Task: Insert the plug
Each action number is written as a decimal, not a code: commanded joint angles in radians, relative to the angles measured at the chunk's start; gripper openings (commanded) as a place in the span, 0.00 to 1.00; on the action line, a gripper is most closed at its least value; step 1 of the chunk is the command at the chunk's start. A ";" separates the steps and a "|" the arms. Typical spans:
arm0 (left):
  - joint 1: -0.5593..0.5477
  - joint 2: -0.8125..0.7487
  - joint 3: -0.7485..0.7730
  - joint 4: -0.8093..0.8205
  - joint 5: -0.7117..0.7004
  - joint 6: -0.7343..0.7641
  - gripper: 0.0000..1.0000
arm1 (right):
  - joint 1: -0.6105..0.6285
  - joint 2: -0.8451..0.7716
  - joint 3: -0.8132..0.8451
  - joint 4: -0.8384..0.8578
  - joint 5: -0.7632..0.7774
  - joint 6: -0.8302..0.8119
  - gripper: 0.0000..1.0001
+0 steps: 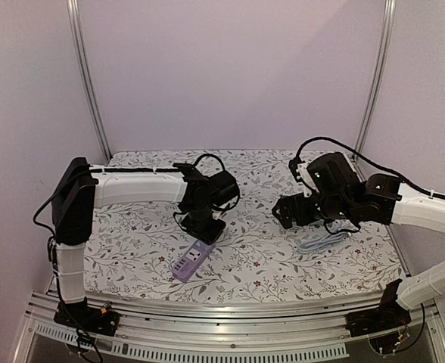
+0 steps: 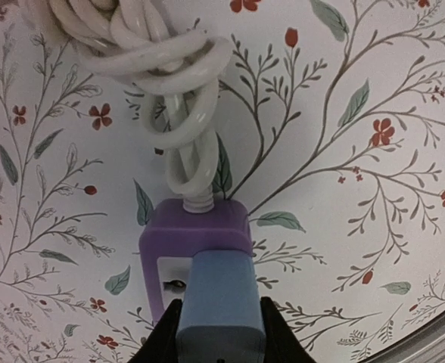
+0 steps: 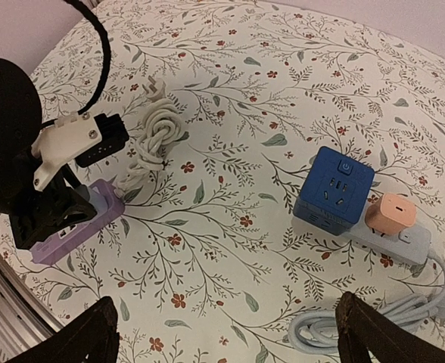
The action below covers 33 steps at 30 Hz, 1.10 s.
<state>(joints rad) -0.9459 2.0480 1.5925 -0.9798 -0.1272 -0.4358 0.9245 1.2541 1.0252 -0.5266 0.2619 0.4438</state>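
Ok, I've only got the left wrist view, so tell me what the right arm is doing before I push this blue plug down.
Observer: The right gripper hovers off to the right, jaws wide open and empty.
Operator: Now list what lies in front of it.
Observer: A dark blue cube adapter stands at the end of a pale grey power strip, with a peach plug on the strip next to it.
Operator: Give me the cable too.
Observer: A pale blue cable lies coiled beside that strip, well apart from your purple power strip.
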 commanded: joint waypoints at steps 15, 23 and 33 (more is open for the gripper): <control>0.029 0.013 0.005 0.028 0.031 -0.047 0.27 | 0.003 -0.025 0.007 -0.013 0.027 0.004 0.99; 0.041 -0.067 0.096 0.019 0.027 -0.041 0.66 | 0.003 -0.023 0.024 -0.013 0.023 -0.003 0.99; 0.066 -0.160 0.218 -0.038 -0.036 -0.024 0.99 | 0.004 -0.002 0.067 -0.004 0.028 -0.032 0.99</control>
<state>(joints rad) -0.8993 1.9553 1.7618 -0.9794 -0.1165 -0.4774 0.9245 1.2392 1.0462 -0.5304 0.2779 0.4351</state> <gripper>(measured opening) 0.995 0.989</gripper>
